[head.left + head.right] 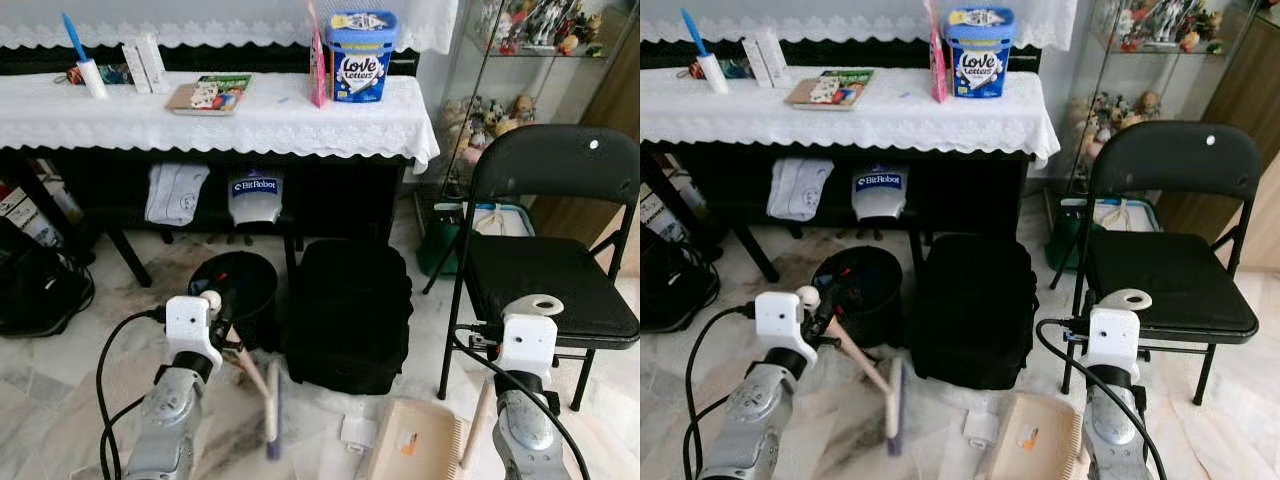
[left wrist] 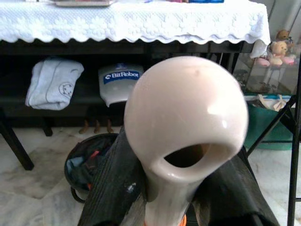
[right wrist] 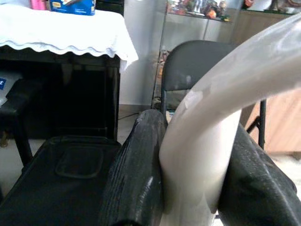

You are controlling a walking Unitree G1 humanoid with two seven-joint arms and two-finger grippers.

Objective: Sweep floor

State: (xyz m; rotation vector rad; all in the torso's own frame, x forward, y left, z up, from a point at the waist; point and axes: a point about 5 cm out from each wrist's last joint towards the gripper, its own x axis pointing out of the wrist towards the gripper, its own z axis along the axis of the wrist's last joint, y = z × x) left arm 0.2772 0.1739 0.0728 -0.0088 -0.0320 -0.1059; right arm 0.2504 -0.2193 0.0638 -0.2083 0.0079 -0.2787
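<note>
My left gripper [image 2: 171, 200] is shut on the cream handle of a hand broom [image 1: 254, 372]. The handle's rounded, holed end [image 2: 186, 120] sticks up between the black fingers [image 2: 113, 188]. The broom slants down to its purple bristle head [image 1: 272, 412] on the marble floor. My right gripper [image 3: 195, 186] is shut on the cream handle [image 3: 211, 136] of a beige dustpan [image 1: 415, 442], which rests on the floor by my right arm. A small white scrap [image 1: 357, 431] lies on the floor between the broom head and the dustpan.
Straight ahead stands a black bag [image 1: 348, 315], with a black bin [image 1: 238, 288] to its left. A black folding chair [image 1: 550, 270] stands close on the right. Behind them is a table with a white lace cloth [image 1: 250, 125]. Another dark bag [image 1: 40, 290] lies at the far left.
</note>
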